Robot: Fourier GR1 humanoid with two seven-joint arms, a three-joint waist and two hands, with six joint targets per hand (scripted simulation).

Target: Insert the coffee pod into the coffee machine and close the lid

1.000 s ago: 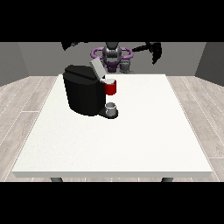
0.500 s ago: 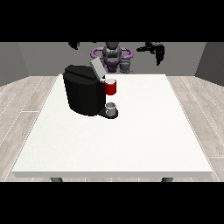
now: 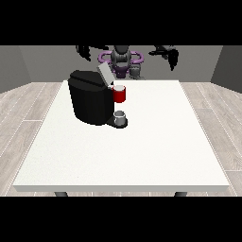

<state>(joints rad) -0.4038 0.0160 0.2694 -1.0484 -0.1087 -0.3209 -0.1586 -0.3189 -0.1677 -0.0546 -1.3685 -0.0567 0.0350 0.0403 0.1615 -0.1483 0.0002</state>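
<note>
White table point(image 3: 142, 151) on pale wood floor point(image 3: 23, 108), grey walls; both hands' fingers unreadable

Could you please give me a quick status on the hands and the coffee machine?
Both hands raised behind the table, holding nothing. Coffee machine lid up. Grey cup under the spout.

Coffee pod point(image 3: 120, 88) too small, indistinct

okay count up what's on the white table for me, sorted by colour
Black: 1, coffee machine
Grey: 1, cup on the machine's base
Red: 1, holder at the machine's front
Total: 3
</note>
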